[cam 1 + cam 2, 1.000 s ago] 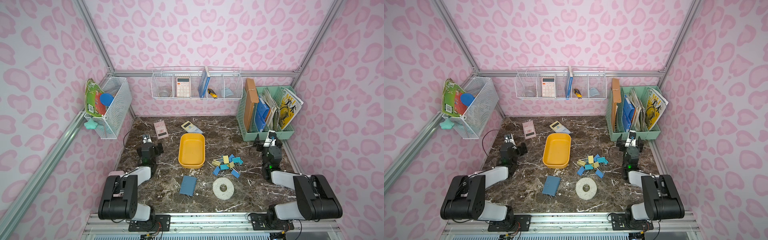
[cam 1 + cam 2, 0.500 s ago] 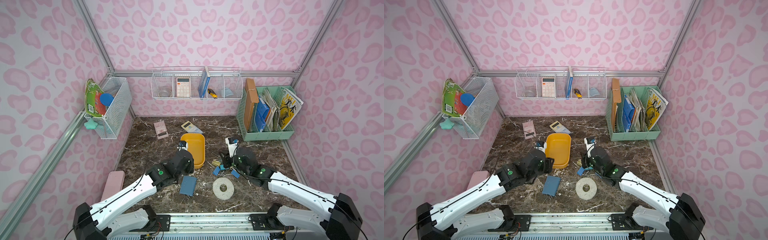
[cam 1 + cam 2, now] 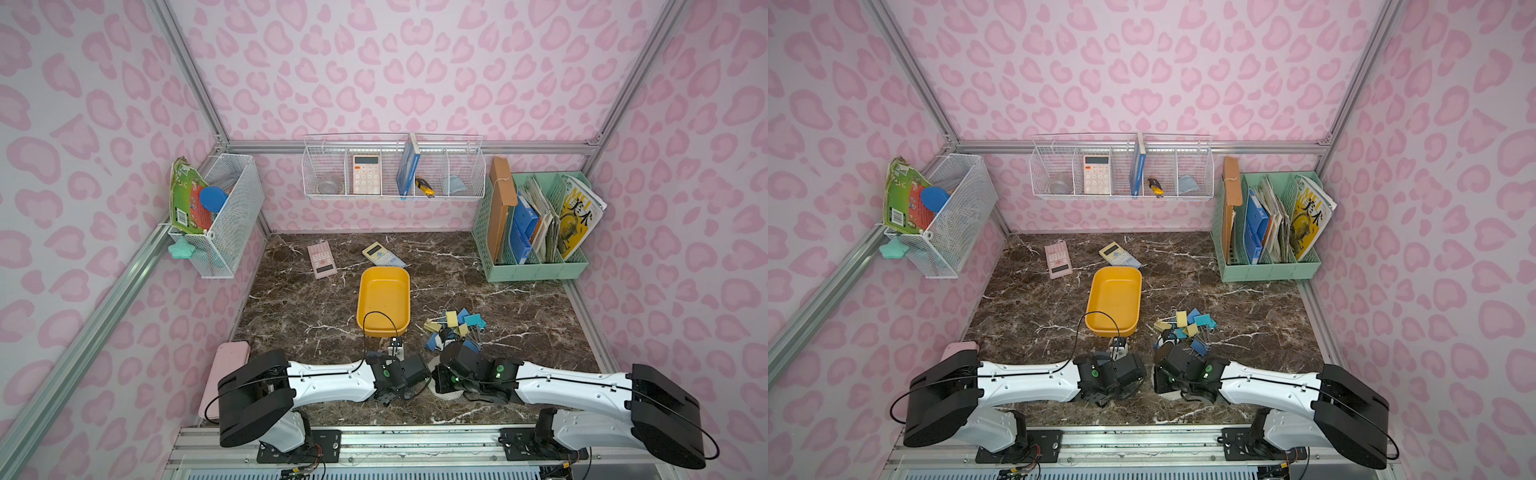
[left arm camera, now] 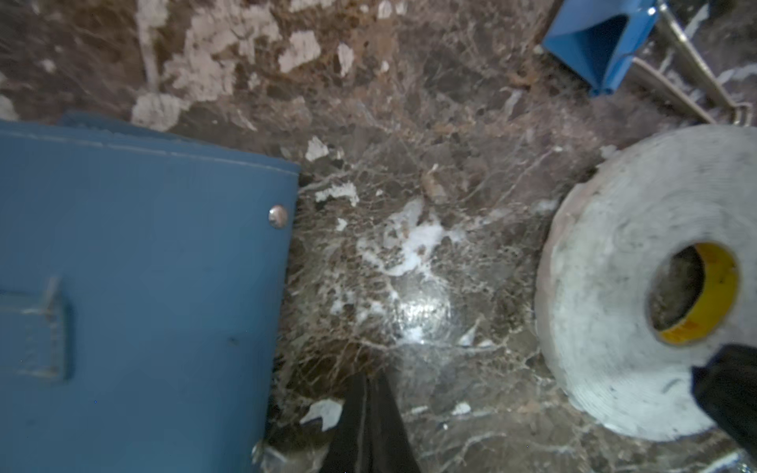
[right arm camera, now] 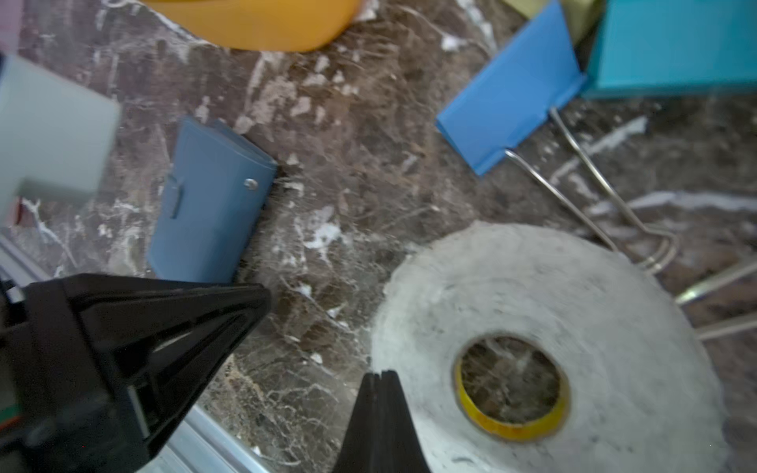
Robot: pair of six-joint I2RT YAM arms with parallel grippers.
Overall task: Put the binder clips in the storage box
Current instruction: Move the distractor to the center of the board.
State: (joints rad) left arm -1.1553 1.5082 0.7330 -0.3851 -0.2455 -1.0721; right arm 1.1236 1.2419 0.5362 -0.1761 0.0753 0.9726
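Marble (image 3: 299, 316) lies bare left of the yellow tray (image 3: 383, 299) and right of the clip pile (image 3: 455, 326) — only a narrow gap parts the two. At the front, a strip of bare stone runs between the blue pouch (image 4: 143, 286) and the tape roll (image 4: 606, 266), one blue clip (image 4: 602, 45) just beside the roll. Above it the left arm (image 3: 328, 380) and right arm (image 3: 569, 384) crowd wrist to wrist.

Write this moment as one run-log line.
left gripper: shut, empty | right gripper: shut, empty | binder clips: on table beside storage box | storage box: empty
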